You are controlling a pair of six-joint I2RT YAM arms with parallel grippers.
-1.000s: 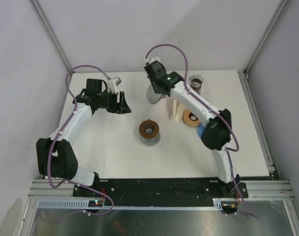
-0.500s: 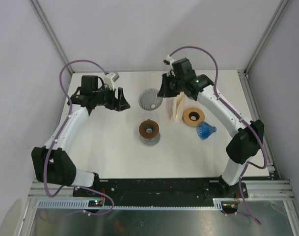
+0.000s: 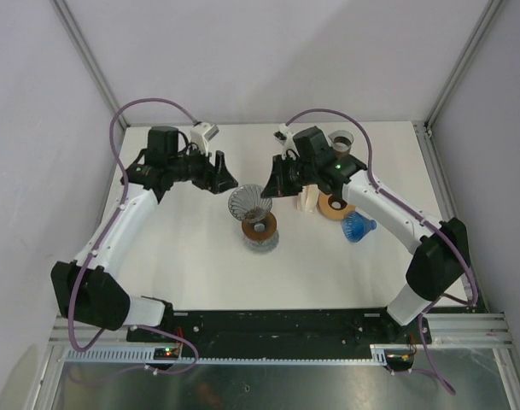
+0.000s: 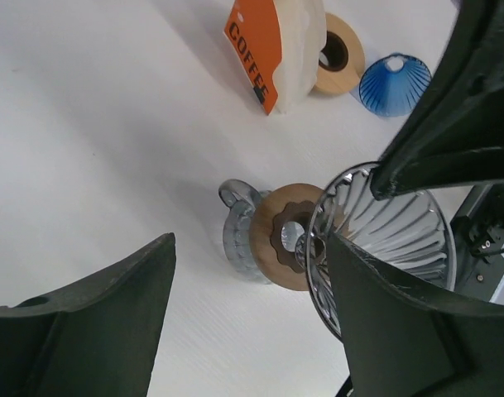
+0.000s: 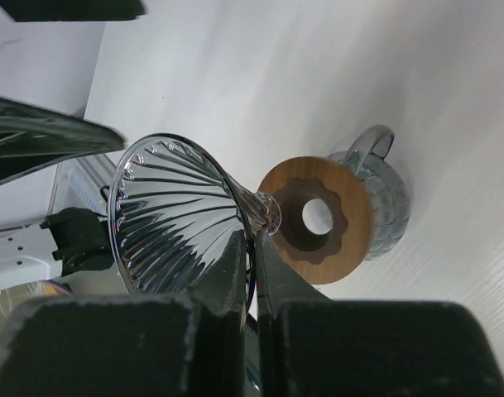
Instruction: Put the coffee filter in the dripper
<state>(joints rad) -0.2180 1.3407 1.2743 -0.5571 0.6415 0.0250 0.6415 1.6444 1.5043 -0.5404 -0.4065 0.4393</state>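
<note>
Dripper, clear ribbed glass: held off the table above its middle and tipped on its side. Its mouth faces the left gripper. Its stem is close to the wooden collar of the glass stand; whether stem and collar touch cannot be told.

Right gripper: closed tight, pinching the dripper's thin wall.

Left gripper: jaws spread wide, holding nothing, just beside the dripper's mouth.

Filter pack, cream papers under an orange COFFEE label: upright towards the far edge of the table, right of centre, just beside a loose wooden ring. Neither gripper is on it.

Blue cone: nearer the right edge.

Glass beaker: by the far edge.

Step in hand, as judged: seating the dripper on the stand, with no filter fetched yet.

Handling note:
- Bring the cone upright first and centre the stem over the collar's hole.
- Lower slowly, since smooth glass in a narrow pinch may slip or swing.
- Release only once the rim sits level.
- Hold the left gripper clear of the rim until then.
- Afterwards the left gripper is well placed to draw one paper from the pack.
</note>
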